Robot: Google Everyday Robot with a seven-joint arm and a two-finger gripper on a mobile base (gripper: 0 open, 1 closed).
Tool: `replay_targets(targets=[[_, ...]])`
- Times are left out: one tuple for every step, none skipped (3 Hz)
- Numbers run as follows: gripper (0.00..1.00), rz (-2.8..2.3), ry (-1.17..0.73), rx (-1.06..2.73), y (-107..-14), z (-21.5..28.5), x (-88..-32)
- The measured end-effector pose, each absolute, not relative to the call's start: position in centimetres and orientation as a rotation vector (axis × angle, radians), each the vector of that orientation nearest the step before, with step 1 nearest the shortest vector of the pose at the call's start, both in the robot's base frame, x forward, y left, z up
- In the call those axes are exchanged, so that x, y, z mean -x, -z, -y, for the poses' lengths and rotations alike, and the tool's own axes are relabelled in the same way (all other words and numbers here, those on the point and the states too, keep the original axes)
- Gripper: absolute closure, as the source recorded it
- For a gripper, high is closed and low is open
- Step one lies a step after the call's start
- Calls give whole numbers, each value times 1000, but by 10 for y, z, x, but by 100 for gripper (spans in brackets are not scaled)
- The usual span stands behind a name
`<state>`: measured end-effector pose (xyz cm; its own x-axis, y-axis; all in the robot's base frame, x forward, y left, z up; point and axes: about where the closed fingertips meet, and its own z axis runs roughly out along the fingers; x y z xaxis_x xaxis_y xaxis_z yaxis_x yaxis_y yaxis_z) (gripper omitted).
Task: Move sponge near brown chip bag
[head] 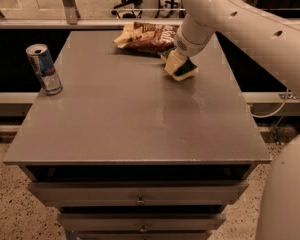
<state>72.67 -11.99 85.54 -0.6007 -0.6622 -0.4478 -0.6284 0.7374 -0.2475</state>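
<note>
The sponge, dark green over pale yellow foam, sits tilted on the grey table at the far right. My gripper is opening around the sponge, reaching down from the white arm at the upper right. The brown chip bag lies crinkled at the table's far edge, just left of and behind the sponge, a small gap apart.
A silver-blue drink can stands upright near the table's left edge. The grey table has drawers below its front edge. A railing and chair legs run behind the table. My white arm crosses the upper right.
</note>
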Motion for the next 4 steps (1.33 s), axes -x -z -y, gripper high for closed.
replay_targets(targets=[[17,-2429,103,963,-853,123,-733],[0,-2437,115,953,-852,127,-736],[0,-2423,100,944,-859,129,-729],[0,-2392,33,915,-874,143,-697]])
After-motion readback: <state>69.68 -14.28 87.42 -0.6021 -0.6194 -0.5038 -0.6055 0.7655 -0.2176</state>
